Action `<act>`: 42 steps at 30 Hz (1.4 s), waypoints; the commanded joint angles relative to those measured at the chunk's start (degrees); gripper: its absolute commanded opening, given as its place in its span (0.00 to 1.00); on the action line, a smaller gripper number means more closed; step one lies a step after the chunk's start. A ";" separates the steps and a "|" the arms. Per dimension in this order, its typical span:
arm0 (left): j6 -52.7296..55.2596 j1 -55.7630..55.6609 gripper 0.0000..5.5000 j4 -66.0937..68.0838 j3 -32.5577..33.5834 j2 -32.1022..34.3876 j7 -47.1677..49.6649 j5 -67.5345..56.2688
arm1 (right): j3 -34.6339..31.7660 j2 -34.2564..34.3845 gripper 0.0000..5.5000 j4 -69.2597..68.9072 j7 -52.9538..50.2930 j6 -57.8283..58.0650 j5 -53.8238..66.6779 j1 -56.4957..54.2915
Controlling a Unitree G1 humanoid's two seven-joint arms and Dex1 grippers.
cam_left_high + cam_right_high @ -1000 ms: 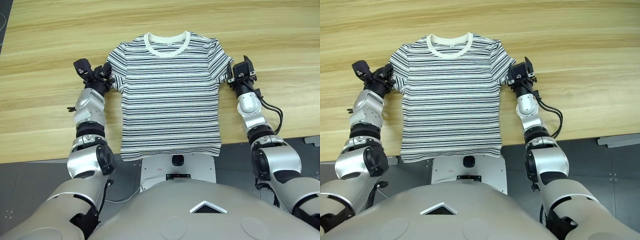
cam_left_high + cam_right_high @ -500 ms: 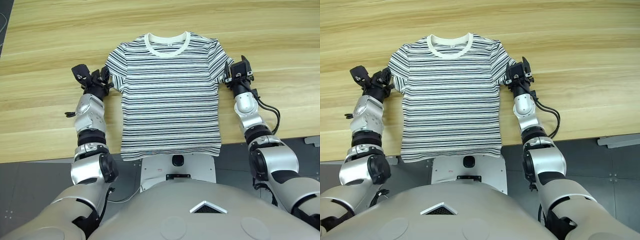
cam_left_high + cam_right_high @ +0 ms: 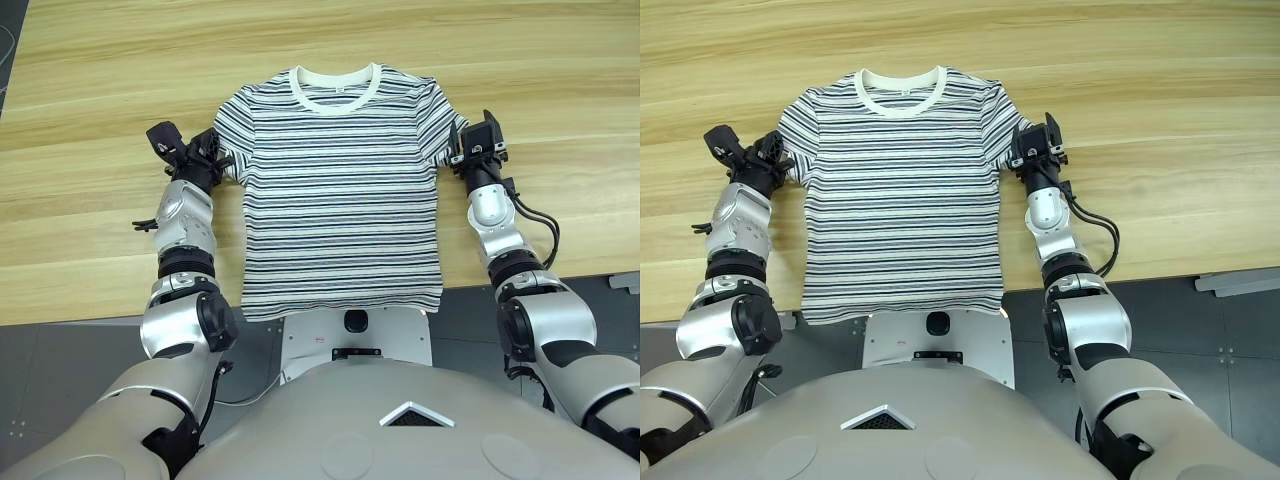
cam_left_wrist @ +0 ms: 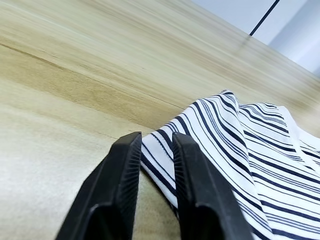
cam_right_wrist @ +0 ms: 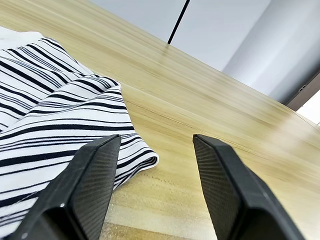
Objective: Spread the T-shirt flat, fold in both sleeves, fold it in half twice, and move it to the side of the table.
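Note:
A navy-and-white striped T-shirt [image 3: 340,190] lies flat on the wooden table [image 3: 100,60], with its cream collar [image 3: 335,88] on the far side. My left gripper [image 3: 195,150] is at the left sleeve. In the left wrist view its fingers [image 4: 120,190] stand close together, and the sleeve's hem [image 4: 225,135] runs between them. My right gripper [image 3: 476,138] is at the right sleeve, open. In the right wrist view the right sleeve's edge [image 5: 75,115] lies beside one finger [image 5: 90,185] and reaches into the gap.
The shirt's bottom hem [image 3: 340,300] lies at the table's near edge. Bare wood stretches to the left, right and far side of the shirt. A black cable [image 3: 545,225] loops off my right forearm.
My left gripper stayed at the left sleeve and closed further. My right gripper shifted slightly inward to the right sleeve and has stayed there.

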 commanded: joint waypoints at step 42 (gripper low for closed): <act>-4.48 3.02 0.39 -5.90 -2.83 -1.88 9.04 5.07 | -0.80 0.40 0.49 1.07 -2.32 -0.12 0.22 -1.29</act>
